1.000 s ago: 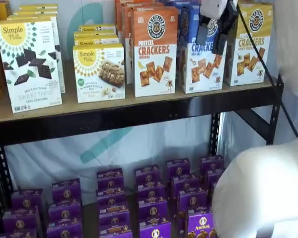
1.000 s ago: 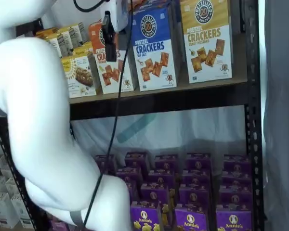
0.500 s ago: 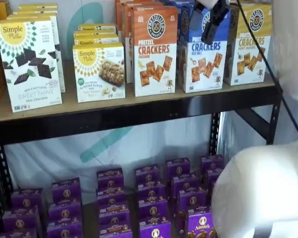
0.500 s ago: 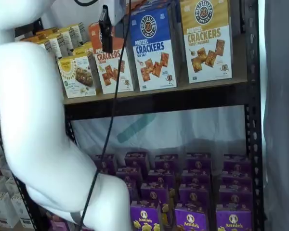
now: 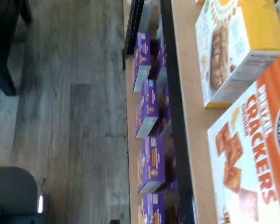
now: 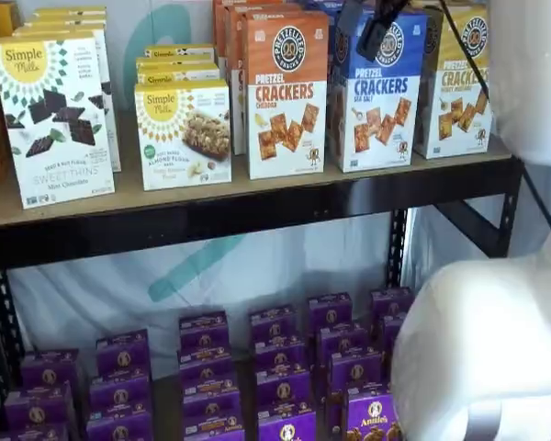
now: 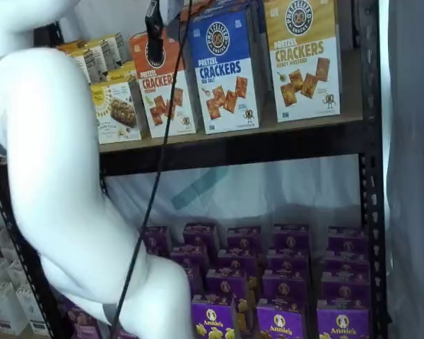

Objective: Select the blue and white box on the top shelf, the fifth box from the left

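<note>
The blue and white box (image 6: 376, 96) stands upright on the top shelf (image 6: 257, 191), between an orange-topped and a yellow-topped cracker box. It shows in both shelf views (image 7: 225, 70). My gripper (image 6: 359, 42) hangs from the view's upper edge, in front of the box's blue upper half. Its two black fingers show a gap and hold nothing. In a shelf view only one black finger (image 7: 154, 30) shows, left of the box, with the cable beside it. The wrist view does not show the blue box.
The orange Cheddar cracker box (image 6: 286, 92) and the yellow-topped cracker box (image 6: 461, 83) flank the target. Simple Mills boxes (image 6: 184, 133) stand further left. Purple boxes (image 6: 275, 367) fill the lower level. My white arm (image 7: 56, 183) stands in front of the shelves.
My gripper has risen from in front of the blue box's middle to its upper part, near the view's edge. The boxes have not moved.
</note>
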